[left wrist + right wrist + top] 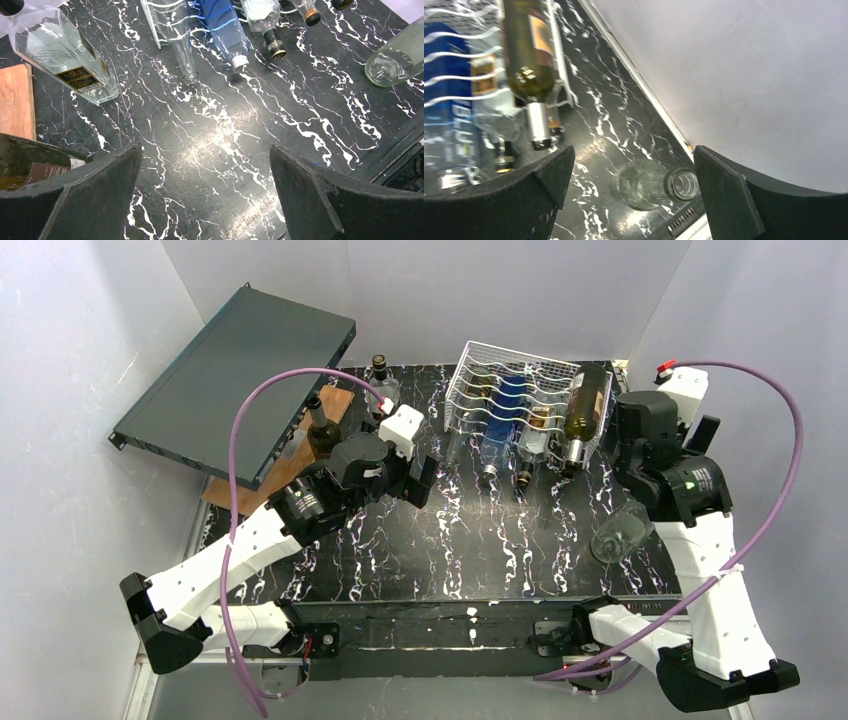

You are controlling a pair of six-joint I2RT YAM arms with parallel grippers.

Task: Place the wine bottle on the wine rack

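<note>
- The wine bottle, olive-green glass with a pale label, lies on its side in the right-hand end cradle of the wine rack. Its neck points toward the arms, and its silver-capped tip sticks out past the rack's front wire.
- The wine rack stands at the far side of the black marbled table. A blue bottle and several others lie in the cradles to the wine bottle's left.
- The right gripper is spread wide with nothing between its fingers.
- In the right wrist view the wine bottle sits up and to the left of that gap, beyond the left finger and clear of it.
- In the same view a clear bottle stands on the table, seen between the two fingers.
- From above, the right arm's wrist is just to the right of the wine rack, near the wine bottle's body.
- The left gripper is wide apart and empty, over bare table in front of the wine rack's left end — well apart from the wine bottle.
- Further left, a dark bottle stands by a wooden board and a square clear bottle is nearby. A flat dark-teal case sits tilted at the far left.
</note>
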